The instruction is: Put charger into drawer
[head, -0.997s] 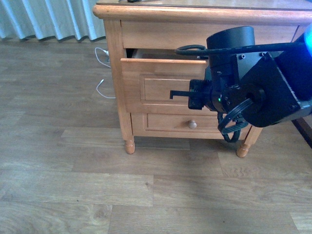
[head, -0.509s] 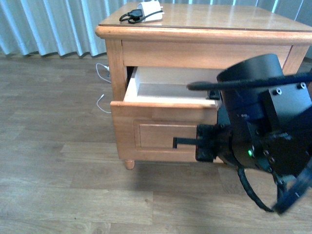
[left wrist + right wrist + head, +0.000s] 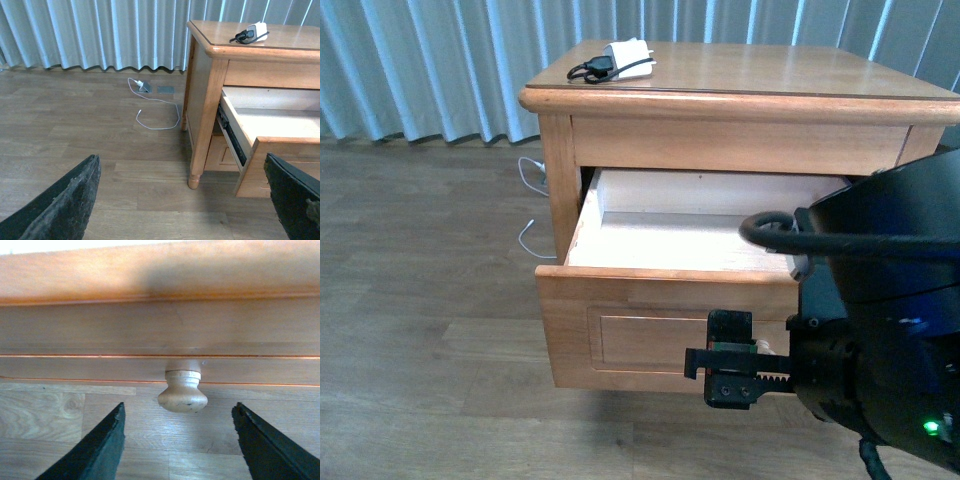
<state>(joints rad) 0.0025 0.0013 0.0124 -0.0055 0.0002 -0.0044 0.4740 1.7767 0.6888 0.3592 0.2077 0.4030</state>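
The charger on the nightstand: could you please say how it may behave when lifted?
The charger is a small white block, so probably light and stiff. Its black cable sits in a loose coil at one end and would likely flop and dangle. The plain casing may slip in a claw.

One nightstand [image 3: 800, 75] is filling the middle of the front view, with one drawer [image 3: 640, 300] standing open — its round knob [image 3: 182, 392] behind the gripper. One charger [image 3: 623, 55] is lying at upper left, and one white cable [image 3: 160, 100] is trailing across the floor.
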